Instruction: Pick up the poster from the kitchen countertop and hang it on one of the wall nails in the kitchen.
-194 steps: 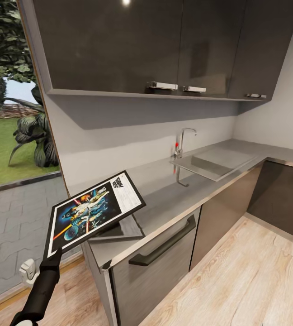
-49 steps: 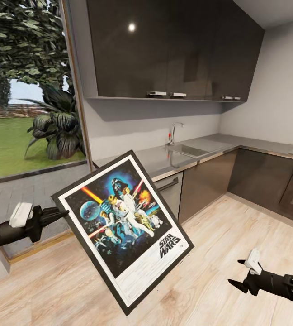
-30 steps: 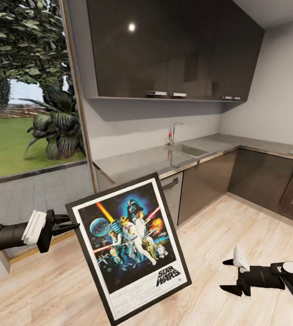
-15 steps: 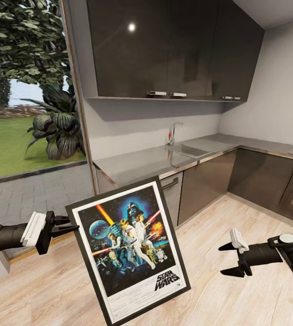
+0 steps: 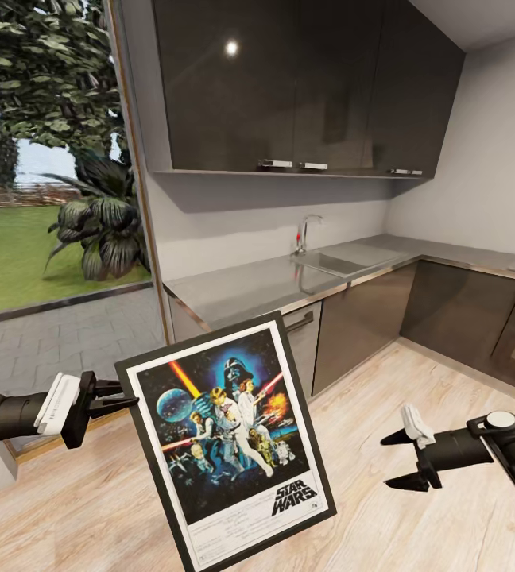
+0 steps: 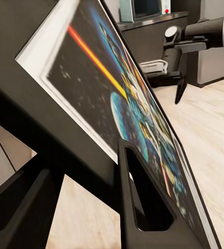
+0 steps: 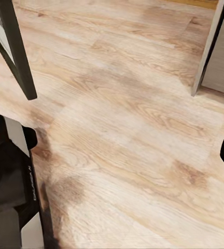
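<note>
While your left gripper is clamped on the upper left corner of the poster, the thing hangs in the air over the wood floor, tilted a bit with its top edge leaning left, picture side facing the head camera. In the left wrist view you've got a finger on each side of the frame, so that's a proper pinch on the black edge. Your right gripper is off to the right of the poster, not touching it, fingers spread wide with nothing between them, just floor underneath. Further back, the kitchen countertop runs along the wall with the sink and tap set in it, dark wall cabinets above.
</note>
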Available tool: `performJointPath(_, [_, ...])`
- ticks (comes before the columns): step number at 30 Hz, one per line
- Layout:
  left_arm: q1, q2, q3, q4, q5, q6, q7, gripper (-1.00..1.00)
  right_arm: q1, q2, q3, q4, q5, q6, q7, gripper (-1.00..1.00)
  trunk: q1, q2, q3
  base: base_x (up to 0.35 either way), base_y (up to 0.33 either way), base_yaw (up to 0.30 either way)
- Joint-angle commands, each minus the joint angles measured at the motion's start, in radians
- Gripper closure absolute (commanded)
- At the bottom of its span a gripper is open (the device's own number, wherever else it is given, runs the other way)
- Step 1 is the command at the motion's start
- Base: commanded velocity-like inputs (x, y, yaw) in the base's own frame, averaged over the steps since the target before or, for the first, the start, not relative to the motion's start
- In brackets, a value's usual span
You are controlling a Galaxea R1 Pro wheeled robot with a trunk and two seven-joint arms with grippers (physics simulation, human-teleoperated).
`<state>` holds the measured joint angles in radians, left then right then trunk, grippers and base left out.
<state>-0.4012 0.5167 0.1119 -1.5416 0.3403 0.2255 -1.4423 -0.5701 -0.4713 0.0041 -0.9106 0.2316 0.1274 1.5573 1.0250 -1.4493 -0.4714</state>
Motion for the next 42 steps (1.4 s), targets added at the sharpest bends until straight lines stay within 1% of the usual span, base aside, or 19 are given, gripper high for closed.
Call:
performJointPath(1, [-0.001,0.000,0.000,-0.001,0.002,0.009,-0.003,1.00,-0.001,0.007,0.001,0.001,0.003,0.011,0.005,-1.00,0.000,-0.001,-0.001,0.000,0.000,0.000])
performJointPath(3, [-0.001,0.000,0.000,-0.001,0.002,0.009,-0.003,1.00,0.000,0.015,0.002,0.003,0.002,0.011,0.008,-1.00,0.000,-0.001,-0.001,0.000,0.000,0.000])
performJointPath(11, [-0.001,0.000,-0.001,0.000,0.002,0.009,-0.003,1.00,0.003,0.025,0.004,0.007,0.000,0.011,0.010,-1.00,0.000,-0.001,-0.001,0.000,0.000,0.000])
performJointPath(14, [-0.001,0.000,-0.001,0.000,0.002,0.008,-0.003,1.00,0.003,0.037,0.007,0.007,0.000,0.011,0.010,-1.00,0.000,-0.001,-0.001,0.000,0.000,0.000])
performJointPath(15, [-0.001,0.000,-0.001,-0.001,0.002,0.007,-0.003,1.00,0.003,0.042,0.018,0.007,0.000,0.011,0.010,-1.00,0.000,-0.001,-0.001,0.000,0.000,0.000])
performJointPath(16, [-0.001,0.000,-0.001,-0.001,0.002,0.007,-0.003,1.00,0.003,0.048,0.043,0.007,0.000,0.011,0.010,-1.00,0.000,-0.001,-0.001,0.000,0.000,0.000])
performJointPath(20, [-0.001,0.000,-0.002,-0.001,0.002,0.006,-0.003,1.00,0.003,0.063,0.074,0.008,-0.001,0.012,0.009,-1.00,0.000,-0.001,-0.001,0.000,0.000,0.000])
performJointPath(21, [-0.001,0.000,-0.002,-0.001,0.002,0.006,-0.003,1.00,0.003,0.066,0.076,0.008,-0.001,0.012,0.009,-1.00,0.000,-0.001,-0.001,0.000,0.000,0.000])
performJointPath(22, [-0.001,0.000,-0.002,-0.001,0.002,0.006,-0.003,1.00,0.003,0.075,0.079,0.008,-0.001,0.012,0.009,-1.00,0.000,-0.001,-0.001,0.000,0.000,0.000])
performJointPath(24, [-0.001,-0.004,-0.003,-0.001,0.002,0.005,-0.003,1.00,0.004,0.094,0.083,0.008,-0.001,0.012,0.009,-1.00,0.000,-0.001,-0.001,0.000,0.000,0.000])
performJointPath(26, [-0.001,-0.006,-0.003,-0.001,0.002,0.004,-0.003,1.00,0.004,0.107,0.086,0.009,-0.001,0.012,0.009,-1.00,0.000,-0.001,-0.001,0.000,0.000,0.000])
performJointPath(31, [-0.001,-0.007,-0.003,-0.002,0.002,0.003,-0.003,1.00,0.005,0.120,0.087,0.012,-0.001,0.012,0.009,-1.00,0.000,-0.001,-0.001,0.000,0.000,0.000])
performJointPath(37, [-0.001,-0.007,-0.003,-0.002,0.002,-0.001,-0.003,1.00,0.006,0.134,0.089,0.061,0.000,0.008,0.008,-1.00,0.000,-0.001,-0.001,0.000,0.000,0.000])
performJointPath(42, [-0.001,-0.007,-0.003,-0.002,0.002,-0.001,-0.003,1.00,0.006,0.141,0.089,0.082,0.001,0.004,0.007,-1.00,0.000,-0.001,-0.001,0.000,0.000,0.000])
